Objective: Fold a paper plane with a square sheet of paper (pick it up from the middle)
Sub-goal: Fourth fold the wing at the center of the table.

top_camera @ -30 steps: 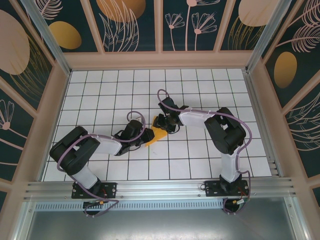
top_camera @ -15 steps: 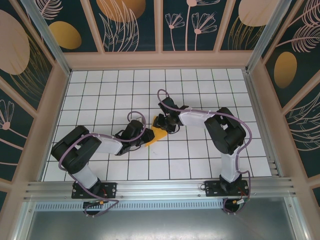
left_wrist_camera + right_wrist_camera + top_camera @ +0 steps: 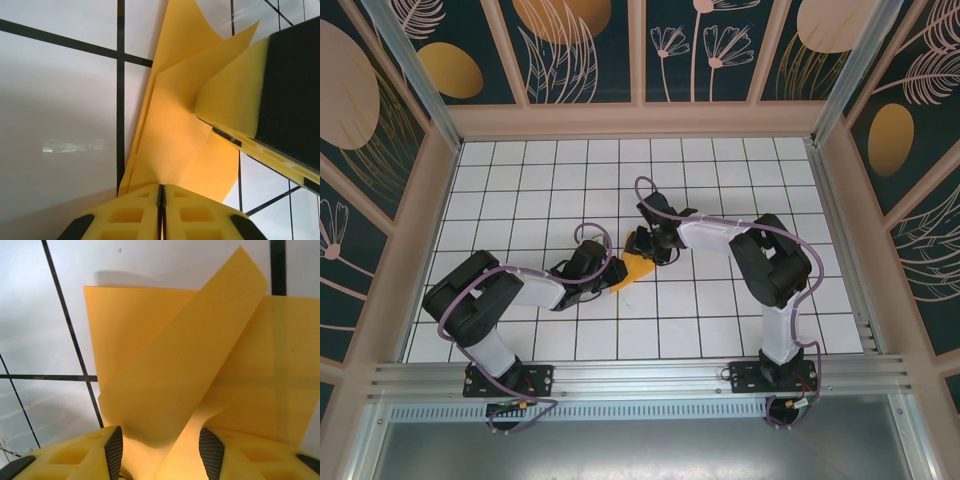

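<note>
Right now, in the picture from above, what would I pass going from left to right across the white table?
Left arm → folded orange-yellow paper → right arm. The two hands crowd over the paper, so their places are left out.

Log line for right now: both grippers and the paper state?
left gripper: shut on paper | right gripper: open, raised flap between its jaws | paper: partly folded, not yet a plane

You have nothing to read here: the folded sheet of paper just ahead of your left gripper carries no lettering, and the tiles beside it are plain too.
</note>
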